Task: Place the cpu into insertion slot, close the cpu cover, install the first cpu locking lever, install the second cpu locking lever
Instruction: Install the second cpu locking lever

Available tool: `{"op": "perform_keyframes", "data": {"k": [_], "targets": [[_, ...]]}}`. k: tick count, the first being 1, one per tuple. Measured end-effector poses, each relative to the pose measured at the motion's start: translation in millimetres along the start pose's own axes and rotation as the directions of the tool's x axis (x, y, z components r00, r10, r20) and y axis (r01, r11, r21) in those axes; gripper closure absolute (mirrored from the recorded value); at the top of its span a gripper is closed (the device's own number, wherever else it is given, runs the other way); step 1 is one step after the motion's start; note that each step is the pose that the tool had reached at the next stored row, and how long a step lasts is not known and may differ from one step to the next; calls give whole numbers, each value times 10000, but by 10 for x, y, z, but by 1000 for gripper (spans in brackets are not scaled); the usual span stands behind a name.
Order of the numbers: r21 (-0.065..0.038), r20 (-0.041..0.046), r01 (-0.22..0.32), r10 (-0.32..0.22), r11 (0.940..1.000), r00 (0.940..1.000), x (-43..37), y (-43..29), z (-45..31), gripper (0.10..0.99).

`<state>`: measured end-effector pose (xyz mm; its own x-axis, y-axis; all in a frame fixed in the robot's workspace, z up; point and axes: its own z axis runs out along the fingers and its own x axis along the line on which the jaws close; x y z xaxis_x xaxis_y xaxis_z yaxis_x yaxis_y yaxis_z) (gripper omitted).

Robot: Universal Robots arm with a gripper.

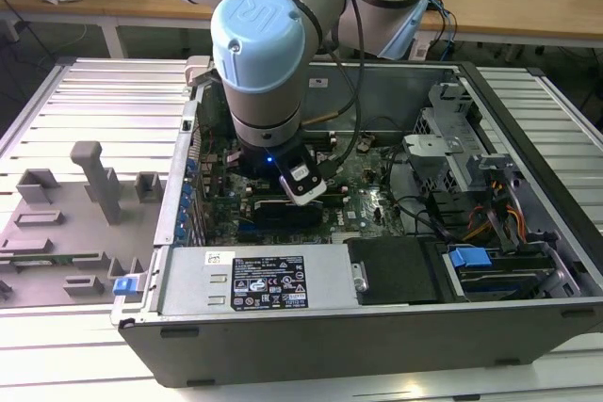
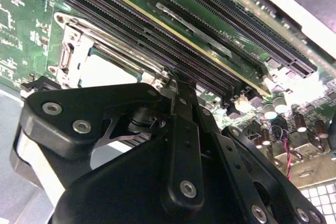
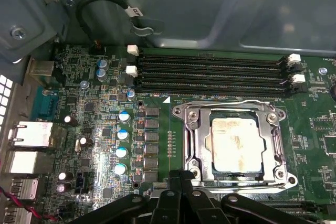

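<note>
Computer case (image 1: 283, 345) lies open on the bench (image 1: 104, 101), giving top access to the motherboard (image 3: 94, 129). The hand (image 3: 181, 174) hangs clenched and empty at the socket edge. Cpu cover (image 3: 197, 129) is down, framing the cpu (image 3: 233, 142), which sits seated in the insertion slot (image 3: 278, 179).

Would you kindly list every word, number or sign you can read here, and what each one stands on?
No text reads clearly.
Black sticker on the grey metal cover: print too small to read.
White tag on the black cable: blurred.
Markings on the green circuit board: too small to read.
</note>
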<state>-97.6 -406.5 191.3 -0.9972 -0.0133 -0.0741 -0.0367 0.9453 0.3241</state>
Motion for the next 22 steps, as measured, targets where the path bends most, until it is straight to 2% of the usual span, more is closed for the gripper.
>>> {"op": "perform_keyframes", "data": {"k": [4,9,22], "targets": [[-3,2,-1,1,10000,10000,0,2,-1,980],[11,0,-1,1,10000,10000,-19,26,-72,980],[12,-10,-4,4,10000,10000,-16,10,-22,980]]}}
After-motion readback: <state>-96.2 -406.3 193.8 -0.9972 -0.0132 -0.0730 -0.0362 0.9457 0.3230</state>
